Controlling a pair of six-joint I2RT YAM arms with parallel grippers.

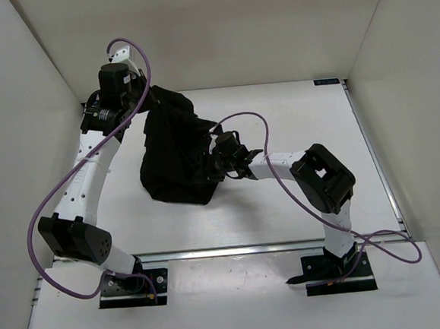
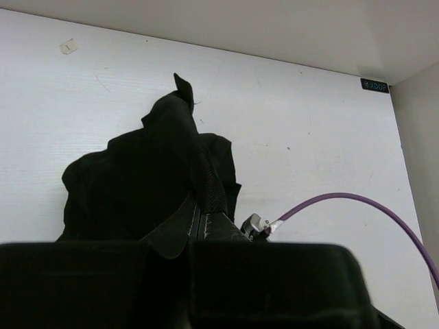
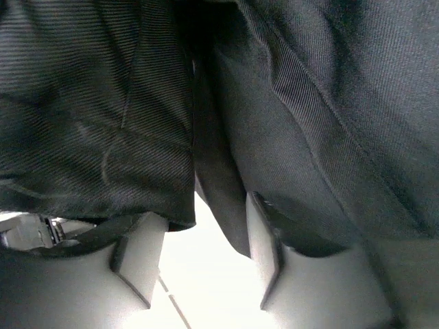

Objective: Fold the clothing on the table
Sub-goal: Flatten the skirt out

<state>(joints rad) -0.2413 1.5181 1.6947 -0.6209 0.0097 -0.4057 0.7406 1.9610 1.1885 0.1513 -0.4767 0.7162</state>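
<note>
At the near edge both arms are bolted to the table [image 1: 293,128], a purple cable [image 1: 47,216] looping from each. The right arm [image 1: 324,179] reaches in toward the middle, and its gripper [image 1: 207,168] sits at the right edge of the clothing [image 1: 172,157]. In its wrist view the pale fingers [image 3: 137,257] stand spread. A hanging flap of the clothing [image 3: 226,164] drops between them, brushing one finger, with bright table showing in the gap beside the other. Up close the fabric is black with a fine diagonal rib, crossed by stitched seams and a folded hem. The clothing lies left of centre, its long axis running near to far. The wider, bunched end rests on the table nearest the arms. The narrower end is drawn up and away toward the far left corner. There the left gripper [image 1: 140,101] is pressed together on a strip of it. In the left wrist view the cloth [image 2: 158,178] rises from the dark gripper [image 2: 188,250] into a crumpled, matte heap with one pointed tip standing up. Beyond, at the far right corner of the matte white table, is a small dark sticker [image 2: 374,85]; its writing reads XDOF. Plain white walls [image 1: 217,27] close the scene.
</note>
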